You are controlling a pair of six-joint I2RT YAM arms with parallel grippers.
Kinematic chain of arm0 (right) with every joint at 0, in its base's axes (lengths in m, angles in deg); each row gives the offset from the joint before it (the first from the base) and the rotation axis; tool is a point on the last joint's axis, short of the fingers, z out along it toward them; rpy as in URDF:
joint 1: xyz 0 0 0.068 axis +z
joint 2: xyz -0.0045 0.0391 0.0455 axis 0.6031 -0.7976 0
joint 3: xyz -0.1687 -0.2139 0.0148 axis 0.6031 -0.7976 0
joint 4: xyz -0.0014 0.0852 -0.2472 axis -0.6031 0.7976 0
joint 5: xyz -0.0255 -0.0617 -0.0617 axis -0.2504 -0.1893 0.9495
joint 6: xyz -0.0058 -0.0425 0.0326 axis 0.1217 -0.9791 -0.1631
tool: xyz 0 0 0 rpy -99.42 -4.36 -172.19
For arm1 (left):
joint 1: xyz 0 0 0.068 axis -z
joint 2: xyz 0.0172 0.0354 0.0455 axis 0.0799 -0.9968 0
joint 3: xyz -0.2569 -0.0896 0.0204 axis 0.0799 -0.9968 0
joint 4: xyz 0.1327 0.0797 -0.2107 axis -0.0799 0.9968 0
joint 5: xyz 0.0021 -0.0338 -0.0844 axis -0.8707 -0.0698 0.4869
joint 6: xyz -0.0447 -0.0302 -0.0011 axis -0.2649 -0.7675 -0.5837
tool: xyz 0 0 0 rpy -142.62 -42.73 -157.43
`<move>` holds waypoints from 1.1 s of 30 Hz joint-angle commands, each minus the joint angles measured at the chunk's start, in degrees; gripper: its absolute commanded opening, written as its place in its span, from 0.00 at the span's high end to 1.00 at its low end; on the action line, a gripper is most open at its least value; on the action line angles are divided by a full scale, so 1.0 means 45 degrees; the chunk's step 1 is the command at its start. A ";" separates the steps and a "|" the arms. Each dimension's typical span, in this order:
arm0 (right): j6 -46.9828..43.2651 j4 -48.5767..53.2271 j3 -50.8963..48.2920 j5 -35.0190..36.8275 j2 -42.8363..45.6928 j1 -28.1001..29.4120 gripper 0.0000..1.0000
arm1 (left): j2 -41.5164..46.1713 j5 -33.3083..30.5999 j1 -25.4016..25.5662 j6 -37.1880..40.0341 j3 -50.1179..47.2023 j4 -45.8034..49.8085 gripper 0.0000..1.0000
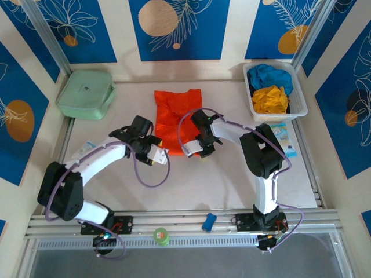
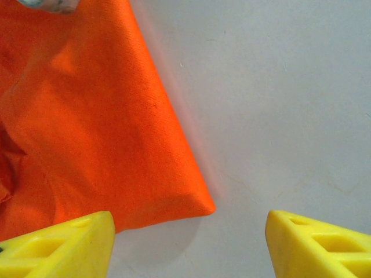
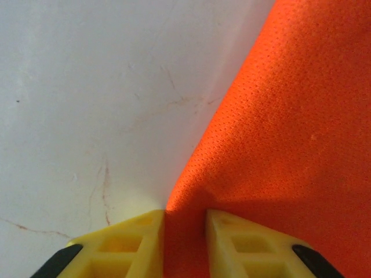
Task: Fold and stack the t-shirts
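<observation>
Right wrist: orange t-shirt [image 3: 278, 145] edge between right tool's parted fingers.

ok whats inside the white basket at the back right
A crumpled blue t-shirt toward the back and a crumpled yellow t-shirt in front. They fill the basket, so anything beneath them is hidden.

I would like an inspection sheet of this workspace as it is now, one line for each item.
Surface: white table, faint scratches.
Job's things: orange t-shirt roughly folded mid-table; yellow t-shirt and blue t-shirt in the white basket.
Clutter: pale green case, printed packet, blue object, green roll.
Grippers: left gripper open by the orange shirt's corner; right gripper part open around its edge.
Cables: purple cables loop along both arms.
Surroundings: blue patterned wall panels.
</observation>
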 commanded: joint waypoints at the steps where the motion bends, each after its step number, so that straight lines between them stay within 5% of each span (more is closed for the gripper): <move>1: 0.0298 0.0507 0.0000 -0.0265 -0.0482 0.0085 0.77 | -0.0687 0.0135 0.0098 0.0412 0.0862 0.1275 0.31; 13: 0.0363 0.0653 -0.0045 -0.0511 -0.0134 -0.0032 0.79 | -0.3773 -0.0499 0.0020 0.0886 0.3404 0.2640 0.35; 33: 0.0440 0.0827 -0.0040 -0.0412 -0.0068 -0.0032 0.80 | -0.5729 -0.1173 -0.0134 0.1512 0.3548 0.2407 0.35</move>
